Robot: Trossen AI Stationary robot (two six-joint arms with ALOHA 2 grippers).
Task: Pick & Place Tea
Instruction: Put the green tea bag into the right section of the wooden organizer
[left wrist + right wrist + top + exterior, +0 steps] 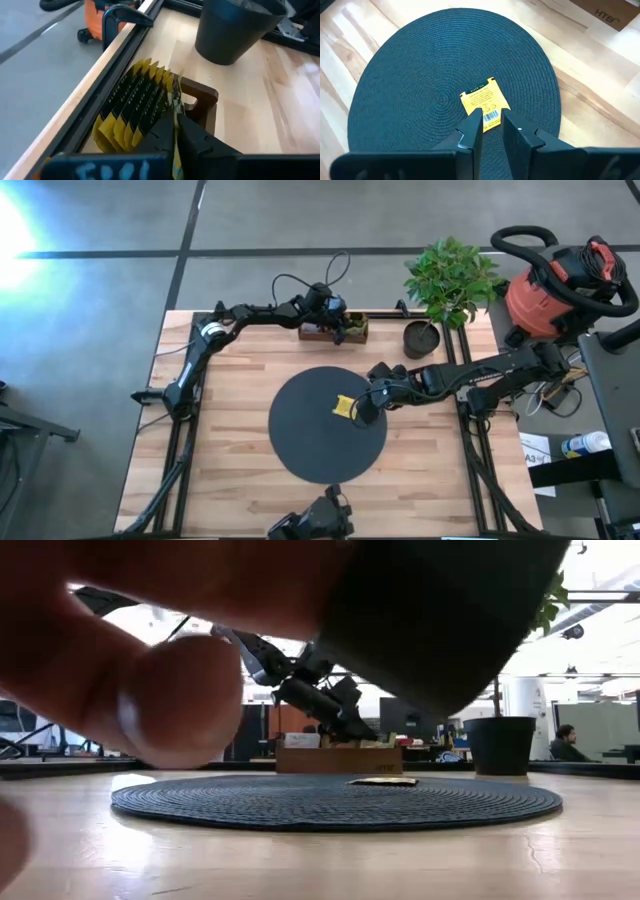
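The left claw (175, 137) sits over the wooden tray (200, 97) at the far edge of the counter (230, 450), fingers squeezed onto one yellow tea packet (176, 107) at the end of the row of packets (132, 107) standing in the tray. The right claw (492, 132) hangs well above the black mat (410, 90), fingers slightly apart, gripping nothing. One loose packet (484, 104) lies flat near the mat's middle, right below that claw.
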